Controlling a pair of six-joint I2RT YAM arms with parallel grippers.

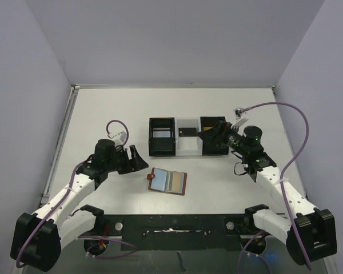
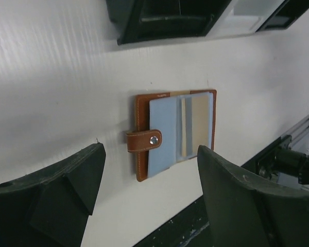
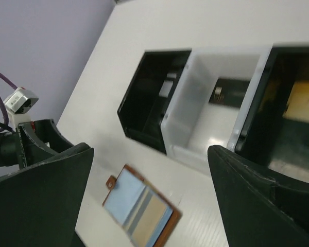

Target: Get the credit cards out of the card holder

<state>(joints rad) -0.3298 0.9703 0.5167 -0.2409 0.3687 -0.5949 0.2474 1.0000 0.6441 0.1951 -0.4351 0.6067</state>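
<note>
Left fingers (image 2: 67, 190): spread apart, grasping nothing, held above the table (image 2: 56, 92) to the left of the card holder (image 2: 175, 131) and clear of it.

Right fingers (image 3: 46, 195): spread apart, grasping nothing, positioned over the right black compartment of the tray (image 3: 195, 92).

Card holder: lies open and flat on the table, just in front of the tray. One gold-tan credit card (image 2: 200, 123) sits in its blue-grey pocket. A second gold-tan card (image 3: 305, 100), blurred, lies in the tray's right compartment.
</note>
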